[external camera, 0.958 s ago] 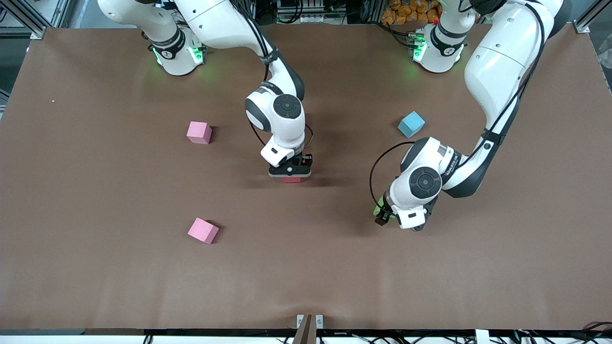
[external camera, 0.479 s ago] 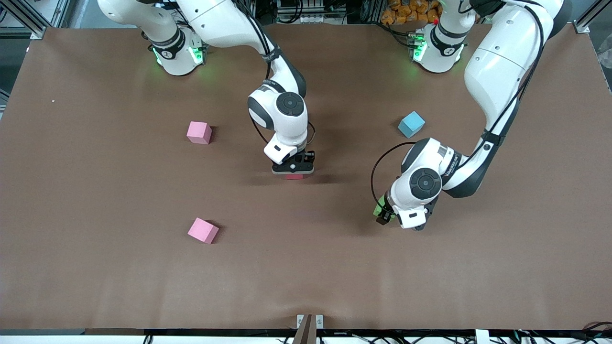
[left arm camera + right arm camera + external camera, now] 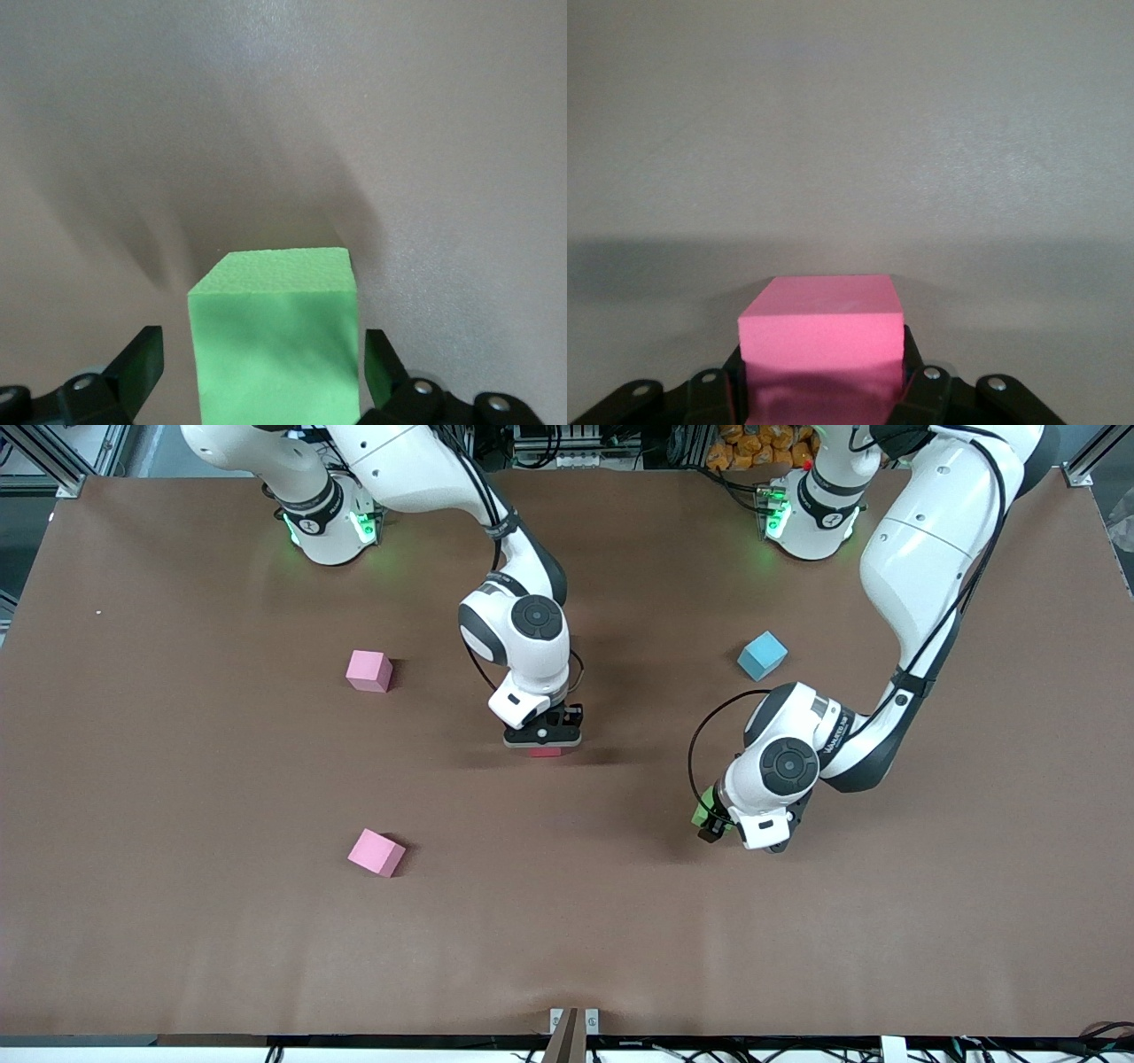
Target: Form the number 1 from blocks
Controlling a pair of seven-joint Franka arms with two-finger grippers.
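A: Right gripper (image 3: 543, 746) has shifted slightly toward the left arm's end, clamped on pink block (image 3: 545, 752) mid-table (image 3: 177, 921).
B: Left gripper (image 3: 709, 815), jaws spread, straddles green block (image 3: 275, 345); blue cube (image 3: 762, 654) and pink cubes (image 3: 369, 670) sit apart.

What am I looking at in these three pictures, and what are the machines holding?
The right arm and the left arm are white robots at a brown table, each ending in a two-fingered claw. The wide picture looks down from a camera facing them. The other two come from a camera on each arm's wrist. The right claw is shut on a pink block near the table's middle. The left claw is open around a green block, toward the left arm's end. Three blocks lie loose. Two are pink blocks toward the right arm's end, one nearer the front camera than the other. The third is a light blue block beside the left arm.
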